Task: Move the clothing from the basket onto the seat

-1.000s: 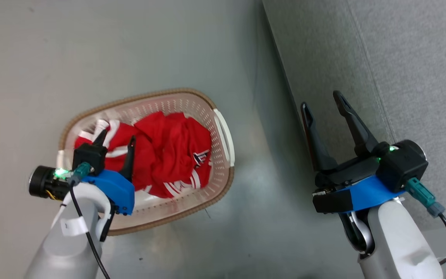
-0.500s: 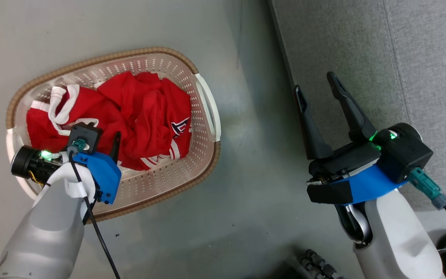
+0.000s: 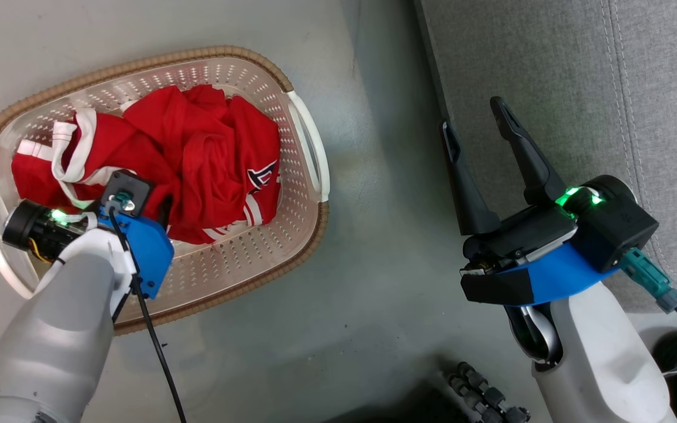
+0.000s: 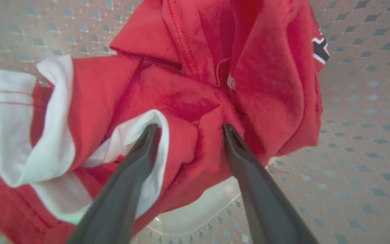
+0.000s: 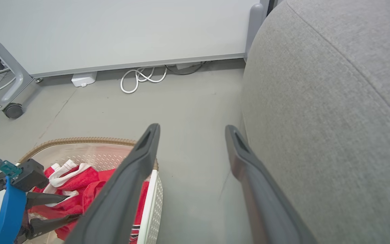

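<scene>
The red clothing (image 3: pixel 209 153) with white trim lies bunched in the cream perforated basket (image 3: pixel 138 59) on the floor. My left gripper (image 4: pixel 190 127) reaches down into the basket, open. Its two dark fingertips (image 4: pixel 149 134) straddle a raised fold of the clothing (image 4: pixel 188 98) and press into it beside a white trim band. My right gripper (image 3: pixel 471 114) hangs open and empty over the floor, close to the front edge of the grey seat (image 3: pixel 550 70). The right wrist view shows the seat (image 5: pixel 333 118) at right and the basket (image 5: pixel 80 139) with the left gripper (image 5: pixel 73 205) at lower left.
A strip of grey floor (image 3: pixel 374 176) separates basket and seat. In the right wrist view, a white panel on a castor (image 5: pixel 12 110) and a coiled white cable (image 5: pixel 141 76) lie beyond the basket. A dark ribbed part (image 3: pixel 485 399) sits at the bottom of the head view.
The head camera has shifted, so the basket sits further up and left in view. My left gripper has sunk lower into the basket, onto the clothing. The right gripper stays open by the seat.
</scene>
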Robot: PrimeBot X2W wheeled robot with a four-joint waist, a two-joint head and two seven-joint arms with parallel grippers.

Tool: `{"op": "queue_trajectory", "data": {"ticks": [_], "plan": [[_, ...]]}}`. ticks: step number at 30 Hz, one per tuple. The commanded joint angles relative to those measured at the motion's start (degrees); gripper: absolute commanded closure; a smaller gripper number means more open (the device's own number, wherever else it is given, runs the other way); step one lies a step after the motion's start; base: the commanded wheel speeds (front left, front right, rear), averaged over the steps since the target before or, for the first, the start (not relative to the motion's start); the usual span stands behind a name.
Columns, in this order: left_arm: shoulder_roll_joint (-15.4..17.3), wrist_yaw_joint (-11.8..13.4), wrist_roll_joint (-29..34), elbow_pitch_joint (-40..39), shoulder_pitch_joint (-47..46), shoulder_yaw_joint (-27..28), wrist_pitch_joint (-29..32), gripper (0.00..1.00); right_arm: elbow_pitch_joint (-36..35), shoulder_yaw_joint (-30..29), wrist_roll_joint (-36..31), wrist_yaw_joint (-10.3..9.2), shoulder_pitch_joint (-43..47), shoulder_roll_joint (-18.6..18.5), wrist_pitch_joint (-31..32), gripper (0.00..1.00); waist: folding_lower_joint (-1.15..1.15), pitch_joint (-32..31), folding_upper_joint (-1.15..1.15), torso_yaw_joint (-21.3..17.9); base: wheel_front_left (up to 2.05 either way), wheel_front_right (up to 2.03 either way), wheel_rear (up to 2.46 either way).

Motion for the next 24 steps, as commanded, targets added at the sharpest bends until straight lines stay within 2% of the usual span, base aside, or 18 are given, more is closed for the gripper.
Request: {"op": "queue_trajectory", "data": {"ticks": [1, 3, 4, 17, 24], "plan": [[0.36, -0.05, -0.17, 0.86, -1.37, -0.10, 0.38, 0.00, 0.01, 0.02, 0.55, 0.01, -0.86, -0.06, -0.22, 0.00, -0.01, 0.05, 0.00, -0.10, 0.00, 0.00, 0.00], [0.03, -0.04, -0.27, 1.66, -1.85, -0.25, 0.24, 0.75, 0.17, 0.00, 0.64, 0.01, -0.99, -0.06, -0.22, 0.00, -0.01, 0.03, 0.00, -0.19, 0.00, 0.00, 0.00], [-0.15, -0.04, -0.37, 2.01, -2.05, -0.31, 0.15, 1.00, 0.23, -0.02, 0.58, 0.01, -0.95, -0.06, -0.22, 0.00, -0.01, -0.03, 0.00, -0.21, 0.00, 0.00, 0.00], [-1.95, -0.05, -3.48, 3.61, -2.16, -1.45, -0.40, 1.00, 0.75, -0.30, -0.02, 0.01, -0.89, -0.06, -0.22, 0.00, -0.01, -1.14, 0.00, 0.88, 0.00, 0.00, 0.00], [-4.09, -0.05, -5.17, 3.61, -1.14, -2.39, -2.09, 1.00, 1.74, -0.75, -1.57, 0.01, -1.02, -0.06, -0.22, 0.00, -0.01, -5.05, 0.00, 3.04, 0.00, 0.00, 0.00]]}}
